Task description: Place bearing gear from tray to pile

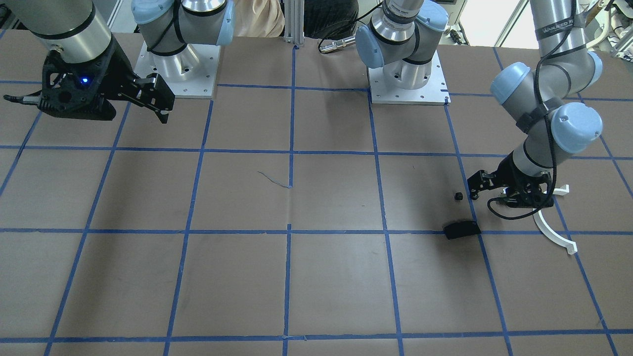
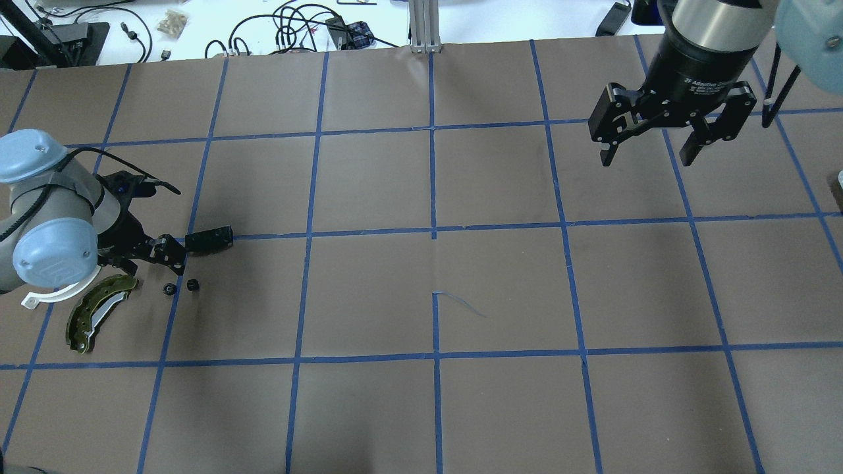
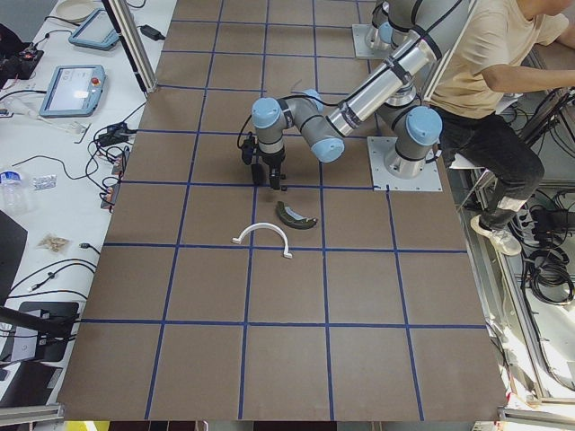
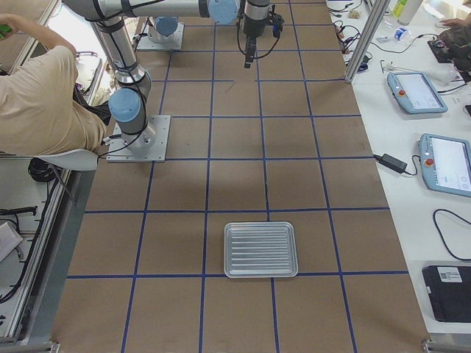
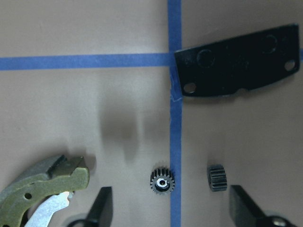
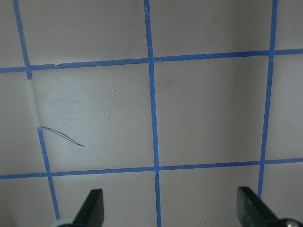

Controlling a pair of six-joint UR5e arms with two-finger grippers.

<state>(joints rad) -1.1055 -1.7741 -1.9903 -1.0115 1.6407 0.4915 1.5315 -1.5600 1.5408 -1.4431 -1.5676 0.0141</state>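
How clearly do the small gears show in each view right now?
Left wrist view: the bearing gear and the second gear are sharp, teeth distinct, soft shadows falling clear of them. Overhead view: both are tiny dark specks, no detail. Front-facing view: only one speck shows.

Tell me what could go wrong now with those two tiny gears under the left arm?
Both lie between the open left jaws. One gear rests on its toothed rim close to one jaw, so a small sideways move might send it rolling. The other gear lies flat. If the jaws closed now, they might push the two together or flick one away from the brake shoe instead of gripping cleanly.
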